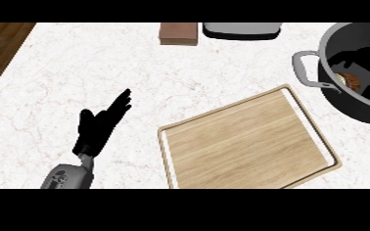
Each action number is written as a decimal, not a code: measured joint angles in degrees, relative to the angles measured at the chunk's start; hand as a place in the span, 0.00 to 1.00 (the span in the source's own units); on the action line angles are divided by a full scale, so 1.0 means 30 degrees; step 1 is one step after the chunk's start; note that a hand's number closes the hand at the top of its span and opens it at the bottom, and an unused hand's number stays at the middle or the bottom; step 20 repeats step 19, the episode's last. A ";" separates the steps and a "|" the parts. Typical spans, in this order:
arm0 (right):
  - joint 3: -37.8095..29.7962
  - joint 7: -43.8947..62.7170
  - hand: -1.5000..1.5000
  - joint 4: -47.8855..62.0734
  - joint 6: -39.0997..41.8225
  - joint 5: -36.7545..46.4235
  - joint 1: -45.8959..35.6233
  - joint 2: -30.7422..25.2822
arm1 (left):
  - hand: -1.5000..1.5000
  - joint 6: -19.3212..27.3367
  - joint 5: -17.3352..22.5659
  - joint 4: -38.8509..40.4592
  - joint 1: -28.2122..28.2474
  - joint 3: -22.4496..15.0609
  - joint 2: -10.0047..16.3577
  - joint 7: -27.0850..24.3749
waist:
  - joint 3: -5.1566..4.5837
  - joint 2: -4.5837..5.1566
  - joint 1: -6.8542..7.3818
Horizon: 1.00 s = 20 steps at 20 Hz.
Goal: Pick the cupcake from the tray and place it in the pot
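The brown cupcake lies inside the dark grey metal pot, off the light wooden tray, so the black left hand rests idle beside the tray, fingers straight and empty, while the right hand, seemingly a black shape over the cupcake, is unreadable.

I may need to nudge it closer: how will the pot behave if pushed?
The pot looks wide, so it would probably slide rather than tip. Its looped handle suggests rigid metal, likely fairly heavy.
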 measured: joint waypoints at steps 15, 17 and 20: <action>-0.9586 -0.0385 0.00 0.3077 0.4256 -0.9547 -0.2323 -0.0840 | 0.50 0.0159 -0.0006 -0.0262 -0.0061 0.0135 -0.0189 0.0445 | 0.0004 0.0059 -0.0159; -1.0440 -0.0120 0.00 0.3549 0.4755 -1.0308 -0.2559 -0.1576 | 0.50 0.0093 -0.0068 -0.0220 -0.0024 0.0052 -0.0249 0.0258 | 0.0015 0.0118 -0.0039; -1.1146 -0.0041 0.00 0.3913 0.5385 -1.0946 -0.2503 -0.2325 | 0.50 0.0098 -0.0172 -0.0405 0.0167 -0.0064 -0.0278 0.0212 | 0.0022 0.0134 0.0021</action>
